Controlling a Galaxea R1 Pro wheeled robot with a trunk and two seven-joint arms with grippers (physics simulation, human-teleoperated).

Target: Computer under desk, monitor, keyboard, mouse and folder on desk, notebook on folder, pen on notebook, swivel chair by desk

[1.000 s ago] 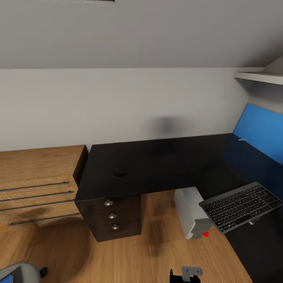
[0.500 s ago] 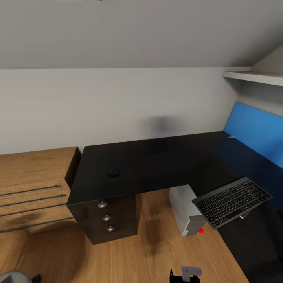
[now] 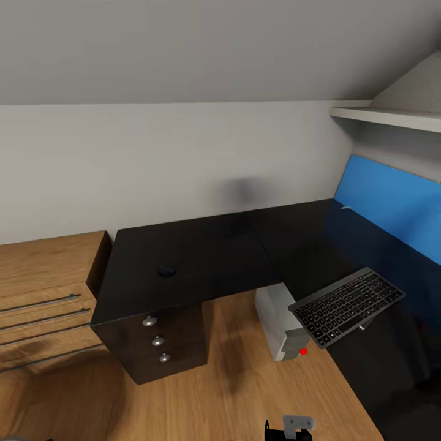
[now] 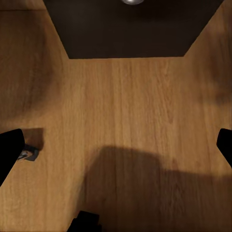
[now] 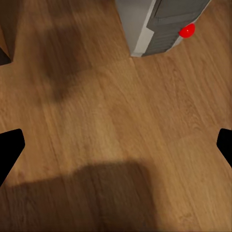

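The desk (image 3: 208, 257) is L-shaped with a glossy black top, a blue back panel (image 3: 392, 205) and dark drawers with silver knobs (image 3: 158, 340). A small dark mouse (image 3: 165, 270) lies on its left wing. The keyboard (image 3: 348, 305) sits tilted at the inner edge of the right wing, partly overhanging. Below it the light-grey computer (image 3: 277, 318) stands on the floor, also seen close up as the computer (image 5: 159, 21) with a red button. My left gripper (image 4: 116, 150) and right gripper (image 5: 116, 147) hang open over bare floor. Monitor, folder, notebook and pen are out of view; the swivel chair is barely in view.
A light wooden chest (image 3: 43, 288) with long bar handles adjoins the desk's left end. A white shelf (image 3: 386, 115) juts from the wall above the blue panel. Wooden floor (image 3: 233, 392) lies in front of the drawers. The drawer unit's base (image 4: 130, 29) is near my left gripper.
The head view has swung to the right, so everything has slid left in the picture and the grey chair at the lower left has almost left the frame. The things themselves have not moved.
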